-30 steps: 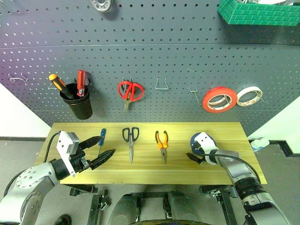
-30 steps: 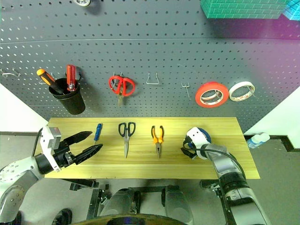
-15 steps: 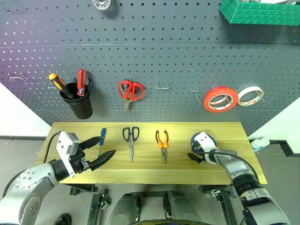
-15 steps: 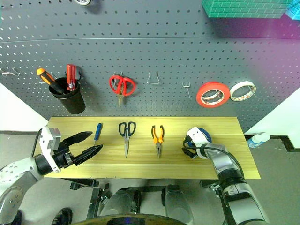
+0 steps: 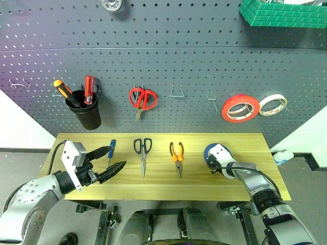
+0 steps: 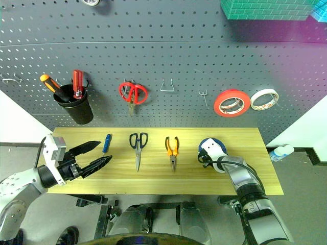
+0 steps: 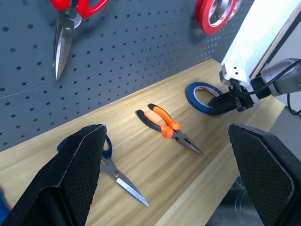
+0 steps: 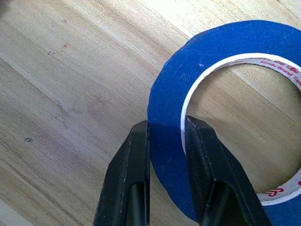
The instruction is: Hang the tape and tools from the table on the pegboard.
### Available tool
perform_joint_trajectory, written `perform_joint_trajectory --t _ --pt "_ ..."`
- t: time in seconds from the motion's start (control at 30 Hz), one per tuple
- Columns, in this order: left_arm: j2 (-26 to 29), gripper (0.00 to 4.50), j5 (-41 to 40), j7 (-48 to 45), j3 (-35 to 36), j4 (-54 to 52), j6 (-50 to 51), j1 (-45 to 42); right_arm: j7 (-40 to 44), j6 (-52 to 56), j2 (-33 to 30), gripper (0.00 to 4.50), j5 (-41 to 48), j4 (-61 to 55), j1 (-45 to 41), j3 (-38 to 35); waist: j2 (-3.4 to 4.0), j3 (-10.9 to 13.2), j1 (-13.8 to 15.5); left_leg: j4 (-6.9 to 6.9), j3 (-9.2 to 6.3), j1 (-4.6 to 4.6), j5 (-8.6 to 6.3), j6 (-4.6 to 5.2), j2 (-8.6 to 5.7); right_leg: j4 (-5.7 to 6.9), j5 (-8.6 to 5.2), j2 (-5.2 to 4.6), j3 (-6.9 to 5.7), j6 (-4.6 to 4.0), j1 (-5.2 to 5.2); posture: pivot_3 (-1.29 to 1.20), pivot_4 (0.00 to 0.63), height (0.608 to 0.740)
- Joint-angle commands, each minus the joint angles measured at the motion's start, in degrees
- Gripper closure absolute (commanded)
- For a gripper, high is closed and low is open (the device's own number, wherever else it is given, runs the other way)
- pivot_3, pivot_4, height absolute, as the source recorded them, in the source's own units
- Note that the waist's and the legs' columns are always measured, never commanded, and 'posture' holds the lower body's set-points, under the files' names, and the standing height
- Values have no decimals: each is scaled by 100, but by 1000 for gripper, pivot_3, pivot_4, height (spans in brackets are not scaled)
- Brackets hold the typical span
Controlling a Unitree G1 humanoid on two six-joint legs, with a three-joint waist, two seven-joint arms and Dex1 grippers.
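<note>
Closing since a second ago, the right fingers (image 8: 164, 160) now pinch the blue tape (image 8: 225, 117) wall, lying flat at the surface's (image 5: 153, 186) three o'clock, while the left fingers (image 5: 110, 163) hang wide and empty.

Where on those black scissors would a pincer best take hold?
Probably at the pivot, just below the handle loops of the scissors. They lie flat on the table, loops toward the pegboard, so coming from above across the narrow neck suits best; that leaves the loops free for a hook.
</note>
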Motion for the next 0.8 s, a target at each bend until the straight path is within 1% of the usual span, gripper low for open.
perform_joint_trajectory --t 0.03,0.17,0.23,0.43,0.6,0.8 --pt "8 153 15 -125 125 76 -196 -18 -18 -4 20 3821 -37 120 -5 -10 -1 -1 0 0 0 0 0 0 0 0 0 0 0 0 0 16 102 730" --pt "-31 153 120 -197 103 263 -378 -50 252 -76 91 3821 364 -249 168 -269 -3 -4 3 0 0 -2 0 0 0 0 1 0 0 1 -1 11 82 730" --pt "-38 153 176 -262 107 385 -502 -78 381 -86 59 3821 505 -457 318 -357 -2 -6 7 -1 -1 -10 0 0 0 1 9 0 -3 17 -10 10 71 730" --pt "-55 153 145 -423 67 669 -624 -268 538 -409 5 3821 843 -949 682 -678 0 -74 7 3 -2 -71 2 -4 -2 9 15 1 -8 22 -68 -11 29 730" --pt "10 153 -142 -899 177 907 -546 -219 699 -742 79 3821 1332 -1354 961 -1075 14 -178 -17 3 1 -69 2 -5 -3 11 16 2 -6 22 -71 -29 1 730" --pt "44 153 -174 -1438 302 1259 -757 -118 971 -1291 138 3821 1847 -1743 1270 -1417 28 -296 -17 8 0 -61 4 -6 -3 13 19 5 -7 18 -60 -38 0 730"
